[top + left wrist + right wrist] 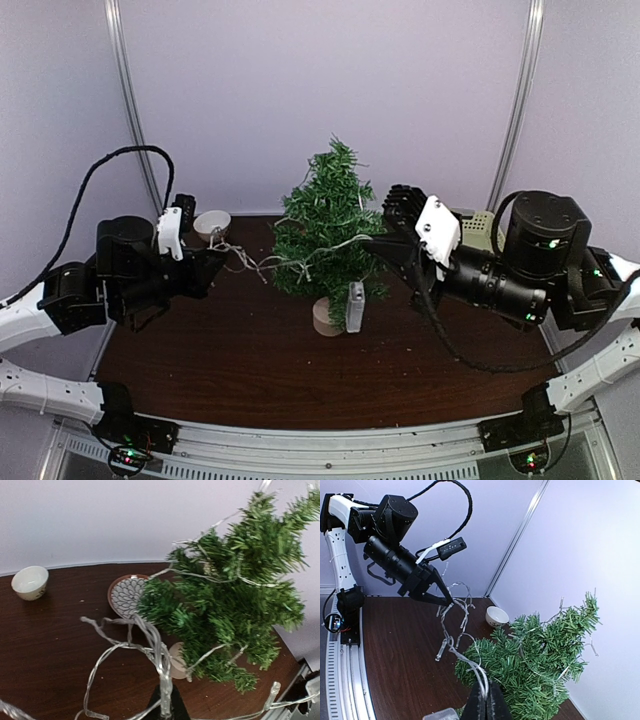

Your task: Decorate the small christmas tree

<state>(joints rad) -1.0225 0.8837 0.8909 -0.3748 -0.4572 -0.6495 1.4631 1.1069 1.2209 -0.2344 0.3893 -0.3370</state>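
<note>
1. In the middle of the top view we see the small christmas tree [328,220] standing upright on the dark brown surface [250,350]. Its pale base is just left of a clear plastic box [355,305].
2. A light string [160,655] drapes across the branches and trails off toward the left of that frame.
3. The left pincer [220,260] is closed on a bundle of the string's strands, held above the surface, left of the tree.
4. The right pincer [486,700], at the bottom of its wrist view, has its fingers pressed together on a strand at the tree's edge. It appears to be the same string.
5. A white bowl [211,224] sits upper left in the top view, and a patterned plate [127,595] lies beside the tree in the left wrist view.
</note>
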